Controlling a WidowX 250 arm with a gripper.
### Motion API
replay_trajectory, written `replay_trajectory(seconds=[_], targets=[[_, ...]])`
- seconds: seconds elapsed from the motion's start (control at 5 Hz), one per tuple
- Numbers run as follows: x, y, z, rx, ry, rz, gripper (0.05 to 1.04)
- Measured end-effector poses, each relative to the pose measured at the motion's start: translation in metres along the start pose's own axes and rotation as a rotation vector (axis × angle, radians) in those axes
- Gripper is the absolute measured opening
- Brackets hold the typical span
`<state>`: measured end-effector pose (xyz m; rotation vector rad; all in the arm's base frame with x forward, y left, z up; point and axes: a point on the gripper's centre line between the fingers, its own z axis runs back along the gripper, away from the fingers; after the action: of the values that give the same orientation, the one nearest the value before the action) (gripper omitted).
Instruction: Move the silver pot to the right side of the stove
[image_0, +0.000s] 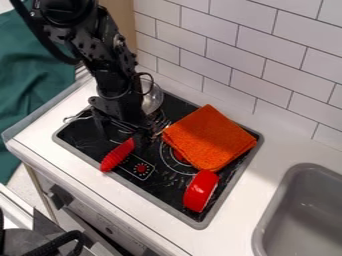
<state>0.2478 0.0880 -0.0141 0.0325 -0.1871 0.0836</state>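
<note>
The black gripper (121, 134) hangs low over the left part of the black stove (175, 204), its two fingers apart in an open stance. Just behind it, at the stove's back left corner, is the silver pot (155, 98); the gripper and its cables cover part of the pot. I cannot tell whether gripper and pot touch.
A red ridged object (118, 155) lies just in front of the gripper. An orange cloth (210, 138) covers much of the stove's right half, with a red pot-like item (200, 191) at the front right. Tiled wall behind; grey sink (304, 215) at right.
</note>
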Motion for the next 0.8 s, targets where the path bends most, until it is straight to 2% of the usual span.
replay_trajectory(seconds=[0.2,0.4,0.6,0.8], targets=[[-0.005,-0.002,-0.005,-0.010,0.019,0.004,1.001],[-0.003,-0.008,-0.007,-0.041,-0.033,0.001,1.001],[0.011,-0.010,0.018,-0.040,-0.158,-0.007,1.001],[0.025,-0.011,0.039,-0.048,-0.231,-0.011,1.001]])
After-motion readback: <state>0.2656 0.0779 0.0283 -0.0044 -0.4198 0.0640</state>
